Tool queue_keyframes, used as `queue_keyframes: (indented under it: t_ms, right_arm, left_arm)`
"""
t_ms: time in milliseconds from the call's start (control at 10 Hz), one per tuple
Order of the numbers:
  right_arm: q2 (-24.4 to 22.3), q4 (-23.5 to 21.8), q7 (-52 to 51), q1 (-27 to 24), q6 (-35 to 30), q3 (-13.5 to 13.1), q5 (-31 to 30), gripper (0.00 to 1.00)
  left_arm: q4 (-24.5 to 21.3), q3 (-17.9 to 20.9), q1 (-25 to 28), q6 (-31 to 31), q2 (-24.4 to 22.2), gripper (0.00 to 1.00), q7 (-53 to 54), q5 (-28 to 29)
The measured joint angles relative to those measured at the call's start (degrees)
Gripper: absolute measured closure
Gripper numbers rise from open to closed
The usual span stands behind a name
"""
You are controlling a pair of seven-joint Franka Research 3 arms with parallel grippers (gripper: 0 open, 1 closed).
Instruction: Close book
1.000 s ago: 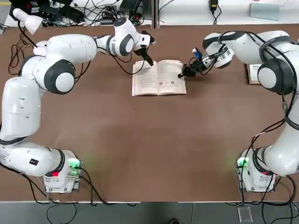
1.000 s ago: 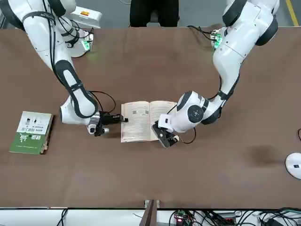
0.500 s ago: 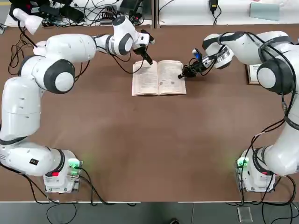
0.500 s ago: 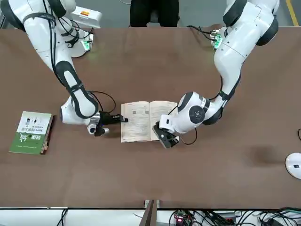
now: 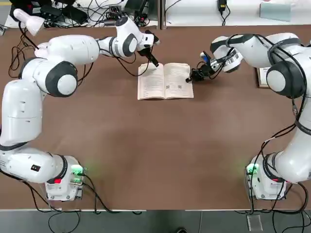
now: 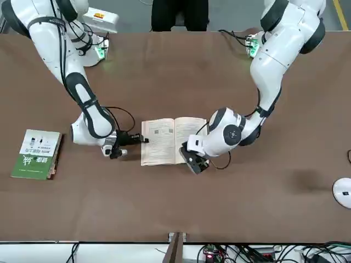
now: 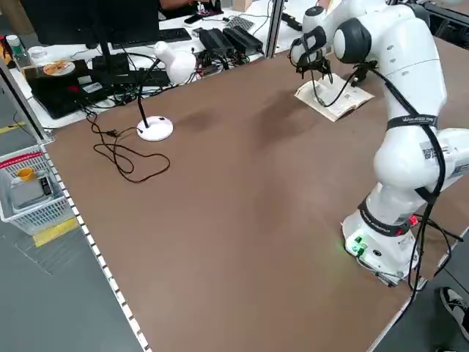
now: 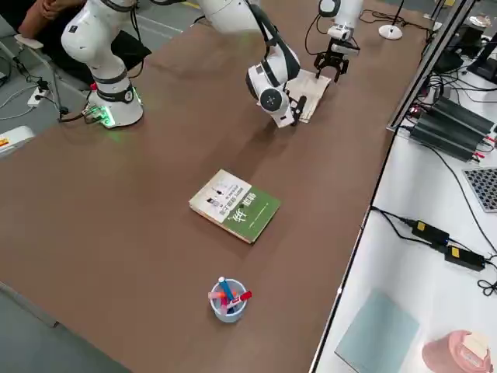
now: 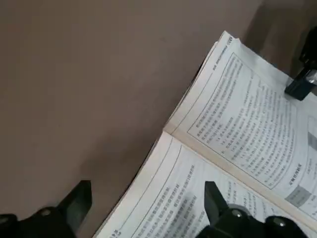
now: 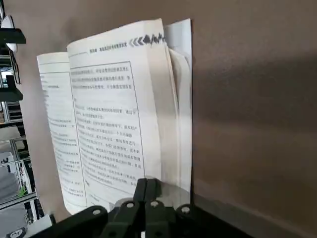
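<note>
The book [image 5: 165,81] lies open and flat on the brown table, its cream printed pages facing up, also seen in the front view [image 6: 164,141]. My left gripper [image 5: 154,62] hovers at the book's far left corner. In the left wrist view it is open [image 9: 147,187], with one finger over the left page and the other over bare table. My right gripper [image 5: 189,78] is shut, its tips touching the outer edge of the right-hand pages [image 10: 146,184]. Whether a page is pinched I cannot tell.
A green-and-white book [image 8: 234,205] lies near the table's right edge, partly behind my right arm. A cup of pens [image 8: 227,299] stands beyond it. A white desk lamp [image 7: 176,62] sits at the far left corner. Cables run along the back edge.
The left arm's wrist has drifted slightly sideways. Both grippers stay at the book's edges and the book still lies open.
</note>
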Motion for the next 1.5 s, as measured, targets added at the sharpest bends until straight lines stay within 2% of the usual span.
queue_keyframes:
  t_ms: [400, 900, 1300, 1500]
  right_arm:
    - [0.0, 0.0, -0.2, 0.0, 0.0, 0.0, 0.0, 0.99]
    - [0.0, 0.0, -0.2, 0.0, 0.0, 0.0, 0.0, 0.99]
    - [0.0, 0.0, -0.5, 0.0, 0.0, 0.0, 0.0, 0.99]
    - [0.0, 0.0, -0.5, 0.0, 0.0, 0.0, 0.0, 0.99]
  left_arm:
    - [0.3, 0.0, 0.9, 0.0, 1.5, 0.0, 5.1, -8.9]
    - [0.5, -0.1, 1.3, -0.3, 2.5, 0.0, 5.5, -13.7]
    - [0.5, -0.3, 2.0, -0.4, 3.1, 0.0, 5.5, -14.6]
    - [0.5, -1.6, 3.3, -0.6, 3.8, 0.0, 5.6, -15.8]
